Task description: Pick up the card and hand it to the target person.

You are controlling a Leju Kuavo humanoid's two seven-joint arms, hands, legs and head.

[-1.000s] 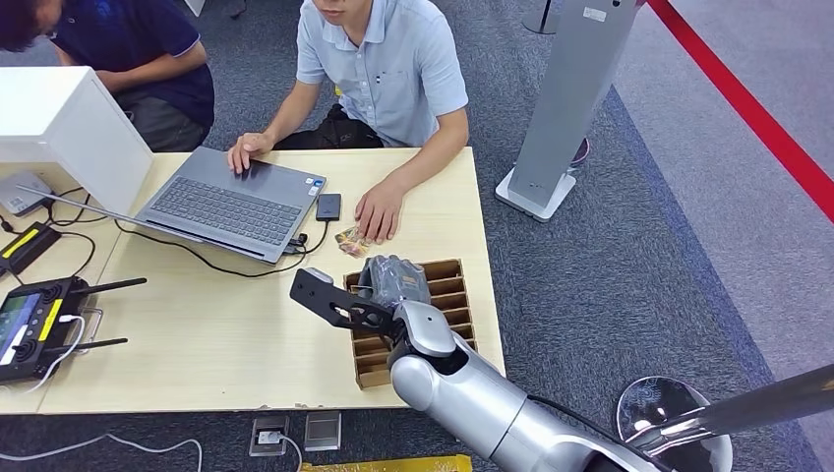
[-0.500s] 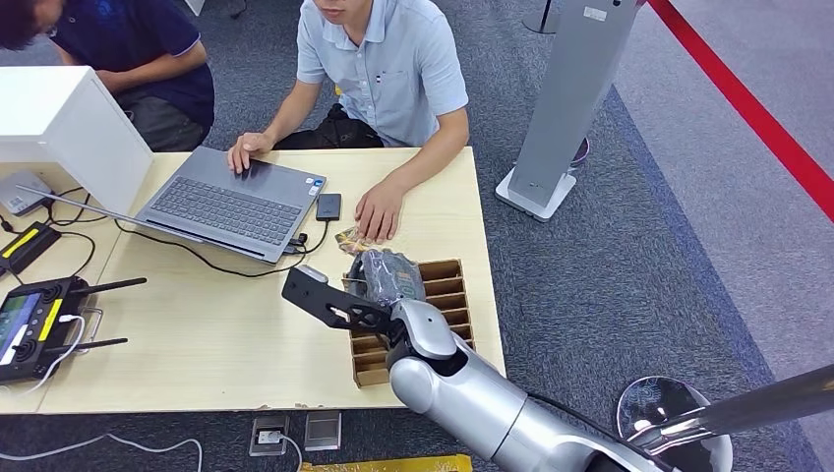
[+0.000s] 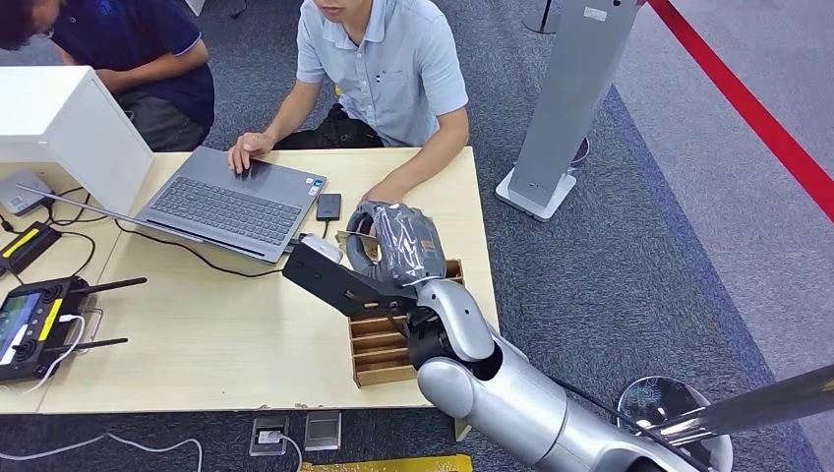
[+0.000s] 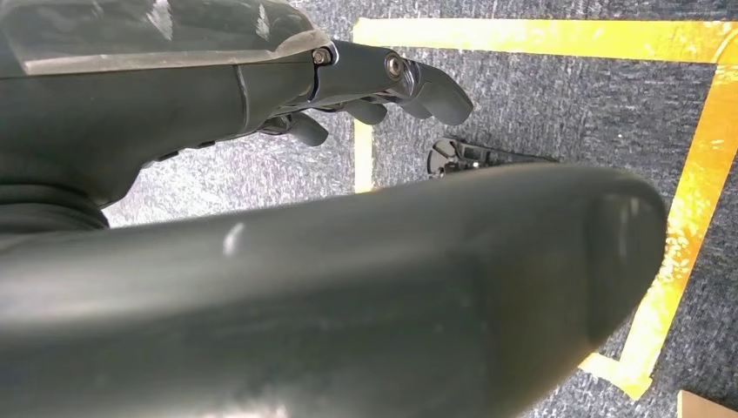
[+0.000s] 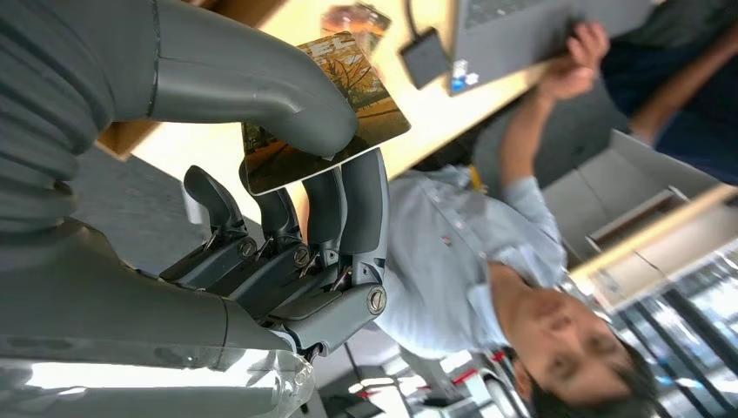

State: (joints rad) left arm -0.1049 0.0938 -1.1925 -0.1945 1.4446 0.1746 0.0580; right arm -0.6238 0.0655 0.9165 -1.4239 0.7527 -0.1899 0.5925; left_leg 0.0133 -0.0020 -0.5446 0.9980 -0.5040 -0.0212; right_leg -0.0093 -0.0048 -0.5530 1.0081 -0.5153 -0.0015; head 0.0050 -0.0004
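Your right robot hand (image 5: 287, 174) pinches the card (image 5: 326, 113) between thumb and fingers, raised over the surface (image 3: 216, 324) near the slotted box (image 3: 393, 344). That grip looks shallow: reach toward the person (image 3: 384, 69) too sharply and the card could slip.

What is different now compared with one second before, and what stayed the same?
The right hand has lifted from the slotted wooden box and moved toward the person in the light blue shirt, with the card pinched between thumb and fingers. That person's hand beside the small stack of cards is now hidden behind the robot's hand. The laptop, the controller and the box stayed in place.
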